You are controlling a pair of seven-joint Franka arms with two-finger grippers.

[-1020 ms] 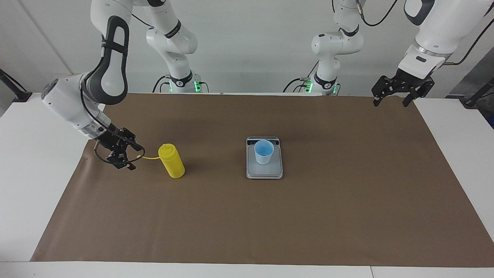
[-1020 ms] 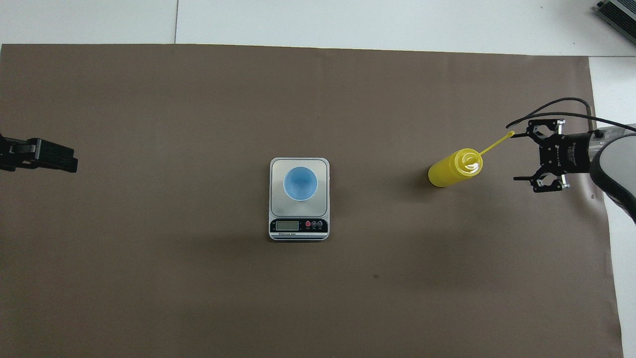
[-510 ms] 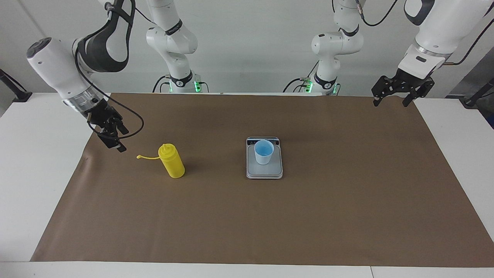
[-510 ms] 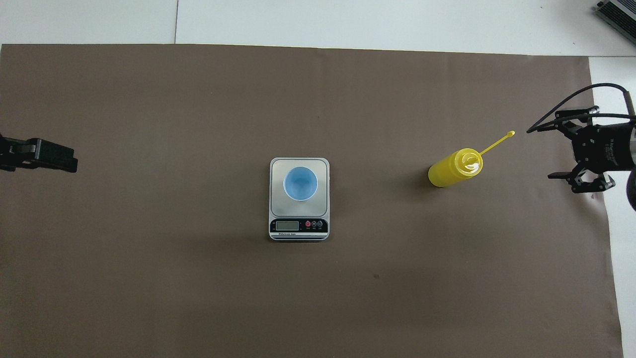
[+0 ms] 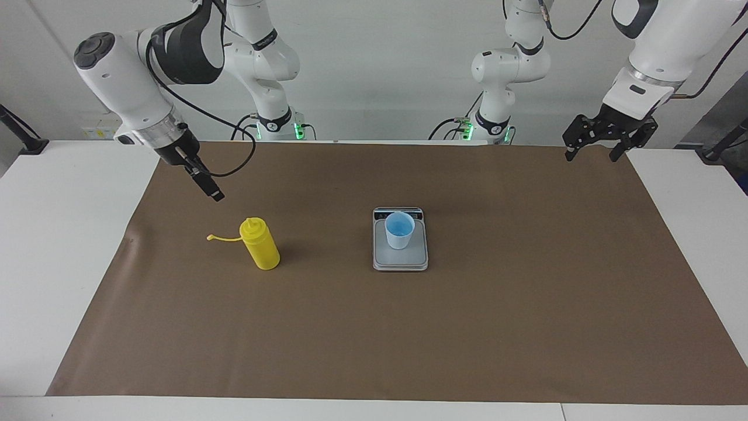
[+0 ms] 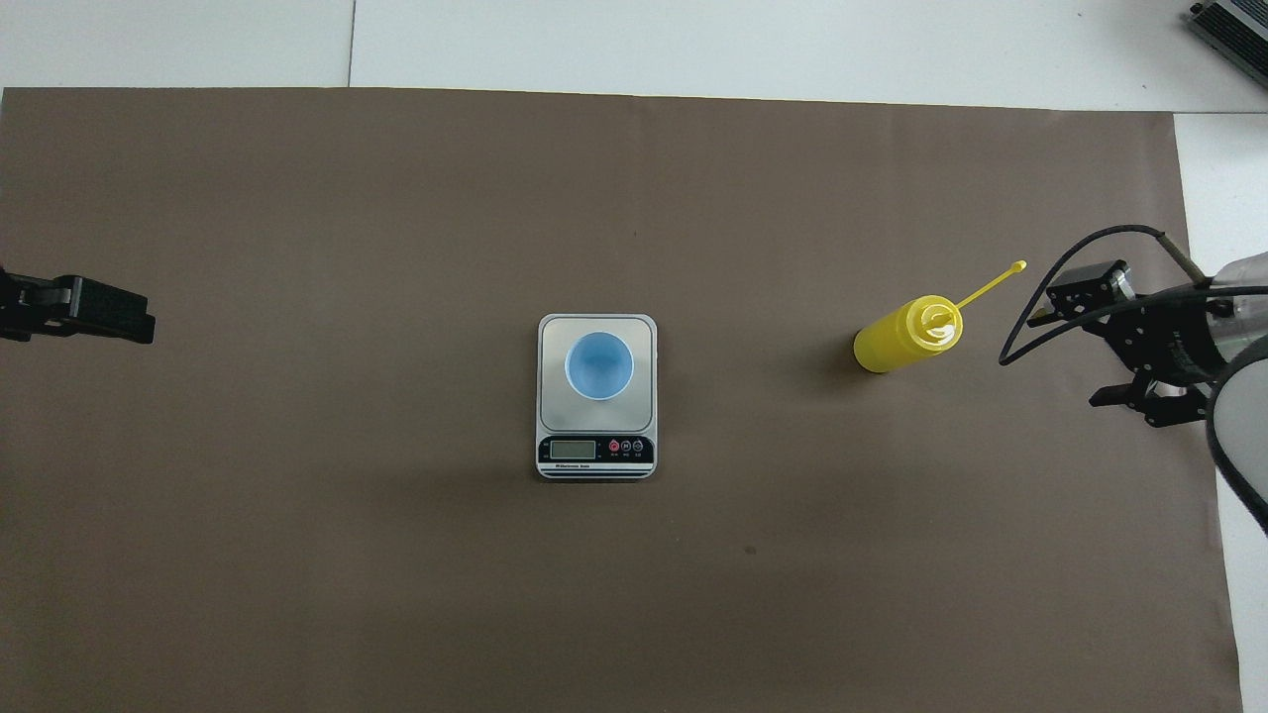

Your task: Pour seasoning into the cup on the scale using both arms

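Observation:
The yellow seasoning bottle stands upright on the brown mat toward the right arm's end, also seen from overhead. Its cap strap sticks out sideways, free. The light blue cup stands on the silver-grey scale, mid-table; both show overhead, the cup on the scale. My right gripper is open and empty, raised over the mat beside the bottle, apart from the strap; it shows overhead too. My left gripper waits open and empty over the mat's edge at its own end.
The brown mat covers most of the white table. The scale's dark display strip faces the robots. Nothing else stands on the mat.
My right gripper has lifted from the tip of the cap strap and drawn back toward its base, turning as it rose. The bottle, strap, cup, scale and left arm have not moved.

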